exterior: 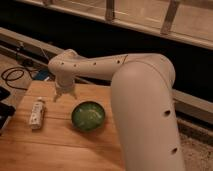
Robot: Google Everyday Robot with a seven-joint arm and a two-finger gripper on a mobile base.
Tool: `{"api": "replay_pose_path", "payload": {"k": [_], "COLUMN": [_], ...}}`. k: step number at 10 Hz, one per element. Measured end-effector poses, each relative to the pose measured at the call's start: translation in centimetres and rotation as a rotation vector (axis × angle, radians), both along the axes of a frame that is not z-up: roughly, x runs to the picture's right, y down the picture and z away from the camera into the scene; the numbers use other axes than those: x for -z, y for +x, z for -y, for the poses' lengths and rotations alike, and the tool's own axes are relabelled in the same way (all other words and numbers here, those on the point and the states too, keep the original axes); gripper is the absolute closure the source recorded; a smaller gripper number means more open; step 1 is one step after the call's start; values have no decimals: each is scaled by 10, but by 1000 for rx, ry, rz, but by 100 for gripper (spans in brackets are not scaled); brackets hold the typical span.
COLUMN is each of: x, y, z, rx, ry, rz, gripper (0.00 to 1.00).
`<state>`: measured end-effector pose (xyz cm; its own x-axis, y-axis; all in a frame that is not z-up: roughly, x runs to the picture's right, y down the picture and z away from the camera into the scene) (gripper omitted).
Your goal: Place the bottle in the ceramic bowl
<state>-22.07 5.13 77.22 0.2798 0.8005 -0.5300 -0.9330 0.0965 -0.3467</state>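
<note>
pincer [65, 95]: released, fingers spread, pointing down over the far part of the table [60, 147] | bottle [36, 113]: below-left of the pincer in view, lying flat on the table, apart from it | ceramic bowl [88, 116]: below-right of the pincer, on the table, near the bottle but not touching it

Spread fingers [58, 96] between bottle [36, 113] and ceramic bowl [88, 115]

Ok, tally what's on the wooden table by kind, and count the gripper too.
Bottle: 1
Ceramic bowl: 1
Gripper, jaws open, above the table, behind and between the two: 1
Total: 3
</note>
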Motion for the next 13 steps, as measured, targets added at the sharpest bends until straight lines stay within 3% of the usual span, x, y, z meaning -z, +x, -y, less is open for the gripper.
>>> {"api": "replay_pose_path", "payload": {"k": [3,5,10,13], "x": [-4,-12,-50,-61], "y": [-4,-34,-149,-165], "z": [-3,-10,-37,-54], "rx": [11,53,164,177], "ry": [-10,-32,-103,-135], "rz": [16,54,155,174], "gripper": [35,35,35,35]}}
